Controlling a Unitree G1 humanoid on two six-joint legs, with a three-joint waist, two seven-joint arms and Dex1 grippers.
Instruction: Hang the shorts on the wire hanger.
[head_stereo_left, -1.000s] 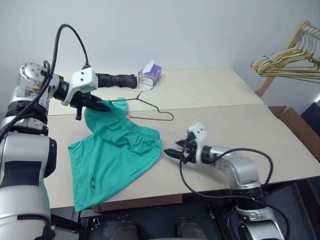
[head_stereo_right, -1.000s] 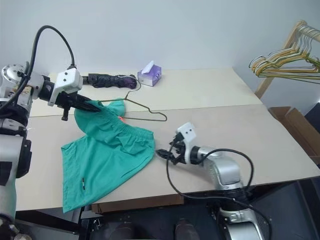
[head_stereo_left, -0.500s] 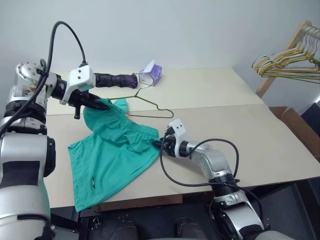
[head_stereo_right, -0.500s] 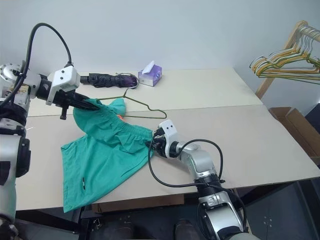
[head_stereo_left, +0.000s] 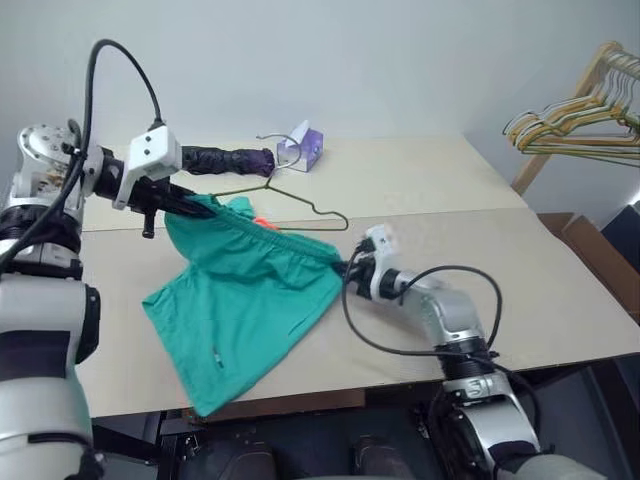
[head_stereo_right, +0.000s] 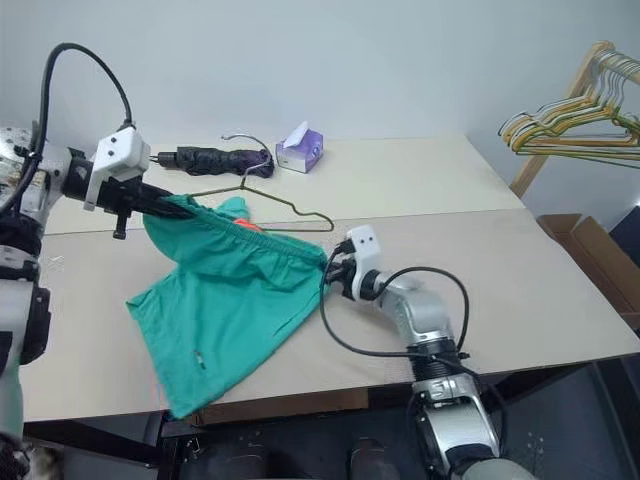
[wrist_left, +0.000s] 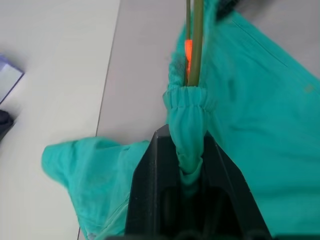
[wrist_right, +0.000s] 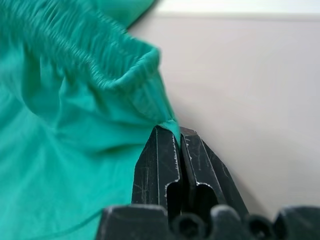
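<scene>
Both grippers pinch shorts (head_stereo_left: 250, 295) waistband: left gripper (head_stereo_left: 197, 206) at 10 o'clock, right gripper (head_stereo_left: 343, 268) at 3. Thin bite; likely slips under tension off wire hanger (head_stereo_left: 300, 215).

One shorts (head_stereo_left: 250, 300), one wire hanger (head_stereo_left: 290, 205), two hands.

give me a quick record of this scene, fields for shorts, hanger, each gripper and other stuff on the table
shorts: teal shorts, waistband lifted and stretched between both grippers, legs lying on the table
hanger: wire hanger at the waistband by the left gripper
left gripper: shut on the waistband
right gripper: shut on the waistband's other end
other: purple tissue box, dark folded umbrella
</scene>
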